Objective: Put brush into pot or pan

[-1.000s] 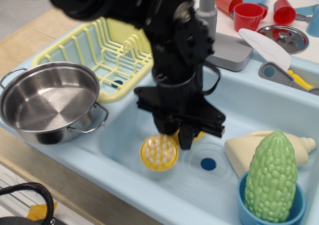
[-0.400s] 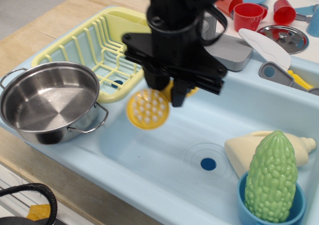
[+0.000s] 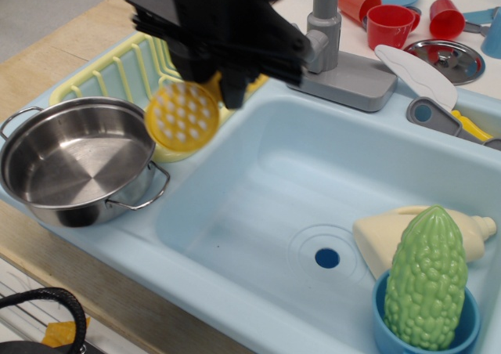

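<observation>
The yellow brush (image 3: 182, 117) hangs in the air with its round bristled head facing me, just right of the pot's rim and in front of the dish rack. My black gripper (image 3: 223, 84) is shut on its handle, which is mostly hidden behind the fingers. The shiny steel pot (image 3: 74, 160) stands at the left on the sink's edge, empty, with two wire loop handles. The brush is above and to the right of the pot, not inside it.
A yellow dish rack (image 3: 117, 68) sits behind the pot. The light blue sink basin (image 3: 258, 213) holds a cream bottle (image 3: 376, 236) and a green bumpy vegetable (image 3: 427, 279) in a blue cup. A grey faucet (image 3: 333, 33), red cups (image 3: 389, 21) and a steel lid (image 3: 446, 56) stand at the back.
My gripper has lifted the brush out of the sink basin and carried it up and to the left, toward the pot.
</observation>
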You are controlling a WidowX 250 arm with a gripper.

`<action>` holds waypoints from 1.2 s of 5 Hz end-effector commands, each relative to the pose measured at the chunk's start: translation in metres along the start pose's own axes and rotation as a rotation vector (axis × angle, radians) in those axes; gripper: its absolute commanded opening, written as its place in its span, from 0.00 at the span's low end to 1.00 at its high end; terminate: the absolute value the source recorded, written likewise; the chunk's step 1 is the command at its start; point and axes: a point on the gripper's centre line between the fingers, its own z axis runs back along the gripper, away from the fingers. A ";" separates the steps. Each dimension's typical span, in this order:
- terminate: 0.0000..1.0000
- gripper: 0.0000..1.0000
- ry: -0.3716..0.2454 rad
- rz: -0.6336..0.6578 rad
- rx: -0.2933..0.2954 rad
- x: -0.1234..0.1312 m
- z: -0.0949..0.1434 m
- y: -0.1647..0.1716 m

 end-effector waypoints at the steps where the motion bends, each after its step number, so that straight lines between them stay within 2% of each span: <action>1: 0.00 0.00 -0.034 0.063 0.031 -0.005 0.010 0.034; 2: 0.00 0.00 -0.048 0.101 0.041 -0.018 0.006 0.060; 3: 0.00 0.00 -0.062 0.106 0.026 -0.022 -0.001 0.080; 4: 0.00 1.00 -0.055 0.080 -0.026 -0.020 -0.014 0.087; 5: 0.00 1.00 -0.055 0.080 -0.026 -0.020 -0.014 0.087; 6: 1.00 1.00 -0.055 0.080 -0.026 -0.020 -0.014 0.087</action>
